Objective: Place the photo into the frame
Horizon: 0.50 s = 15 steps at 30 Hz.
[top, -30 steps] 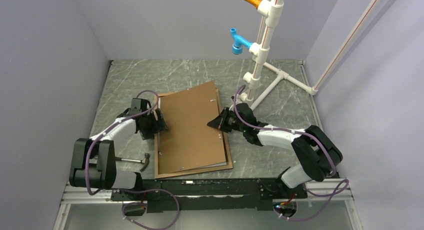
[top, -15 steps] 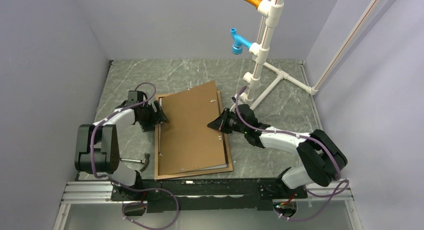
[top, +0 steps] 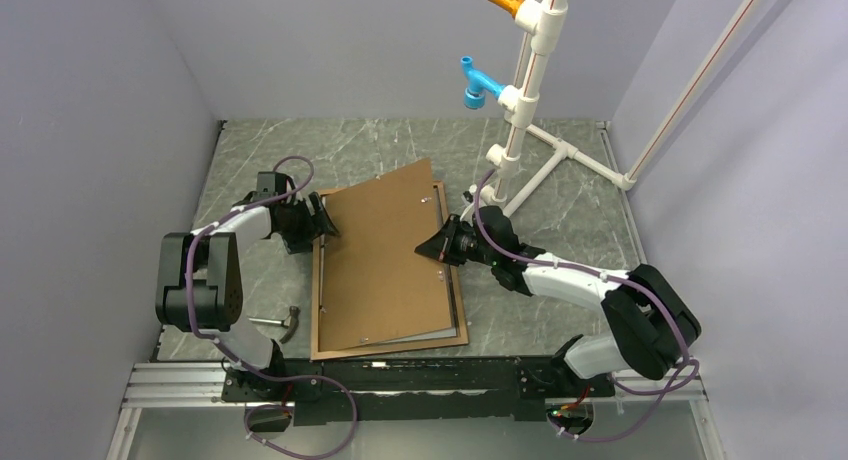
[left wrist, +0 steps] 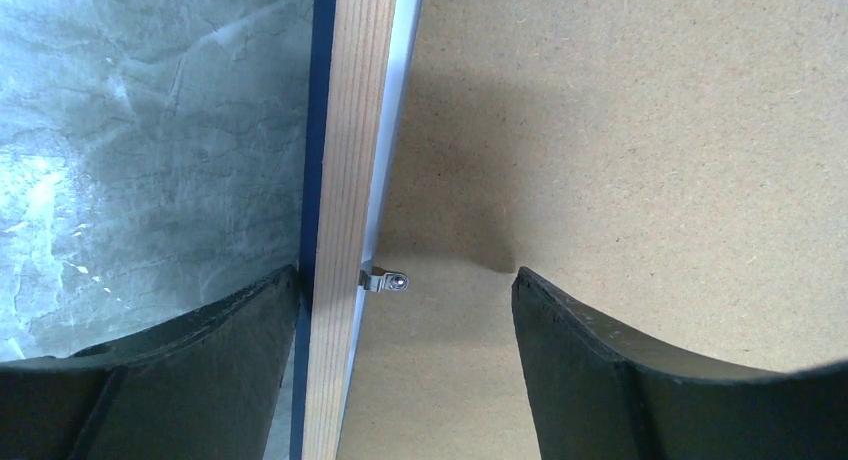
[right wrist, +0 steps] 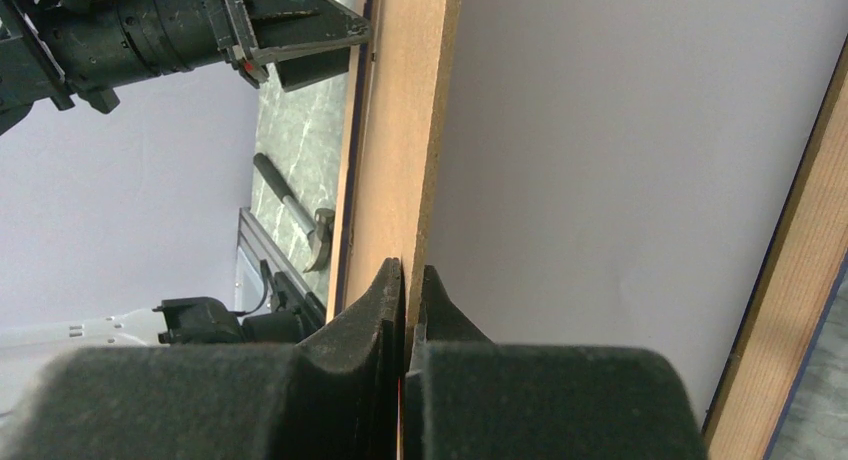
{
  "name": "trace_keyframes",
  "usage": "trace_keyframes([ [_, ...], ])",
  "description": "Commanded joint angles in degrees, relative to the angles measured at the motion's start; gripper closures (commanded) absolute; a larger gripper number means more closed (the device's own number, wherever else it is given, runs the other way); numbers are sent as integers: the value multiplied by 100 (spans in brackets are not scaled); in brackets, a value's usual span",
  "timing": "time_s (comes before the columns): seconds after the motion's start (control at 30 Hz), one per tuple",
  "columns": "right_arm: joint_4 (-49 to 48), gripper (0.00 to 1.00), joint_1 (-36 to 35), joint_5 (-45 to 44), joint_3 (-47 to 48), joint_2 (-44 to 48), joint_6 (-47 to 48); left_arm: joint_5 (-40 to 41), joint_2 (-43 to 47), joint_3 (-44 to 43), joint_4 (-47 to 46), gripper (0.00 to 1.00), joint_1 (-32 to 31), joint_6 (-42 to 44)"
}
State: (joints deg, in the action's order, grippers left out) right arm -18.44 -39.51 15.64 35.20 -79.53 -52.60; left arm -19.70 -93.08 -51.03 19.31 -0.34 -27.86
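Lavender walls close in a grey marbled table [top: 260, 160]. A white plastic pipe stand with blue and orange fittings [top: 520, 110] rises at 1 o'clock, and a small steel claw hammer [top: 278, 323] lies at 8 o'clock.

At the table's centre lies the large thin-railed rectangular frame [top: 390, 347], flat, with its brown wood face up and a navy edge showing in the left wrist view. Over it sits a plain brown fibreboard backing board [top: 385, 250], skewed counterclockwise so its far corner overhangs the rail at 12 o'clock.

The right tool [top: 443, 248] is pinched tight on the board's 3 o'clock edge and holds that side raised off the frame. Under the lifted board, the right wrist view shows a broad pale sheet bounded by the wooden rail. It is most likely the photo [right wrist: 600, 180] lying white back up inside the frame, though its printed face is hidden.

The left tool [top: 318, 223] is at the frame's 10 o'clock side, spread wide and holding nothing. Its black fingers [left wrist: 650, 380] straddle the rail and a small metal retaining clip [left wrist: 385, 280].

Judged from this, the photo seems to be placed already and the task is well past halfway. What remains is to square the board, lower it into the recess and turn the clips over it.
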Motion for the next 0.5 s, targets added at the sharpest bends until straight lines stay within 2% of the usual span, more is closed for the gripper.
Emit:
trace_keyframes([
  [0.0,838,100,-127,551,-236,-297,1248,-538,-187,39,-440,20,-54,0],
  [0.1,869,100,-127,390,-273,-478,1235,-519,-202,68,-439,20,-54,22],
  [0.2,651,100,-106,599,-338,-618,1307,-482,-182,99,-418,20,-54,49],
  [0.47,275,100,-109,1060,-596,55,1516,-376,-30,250,-401,20,-57,83],
])
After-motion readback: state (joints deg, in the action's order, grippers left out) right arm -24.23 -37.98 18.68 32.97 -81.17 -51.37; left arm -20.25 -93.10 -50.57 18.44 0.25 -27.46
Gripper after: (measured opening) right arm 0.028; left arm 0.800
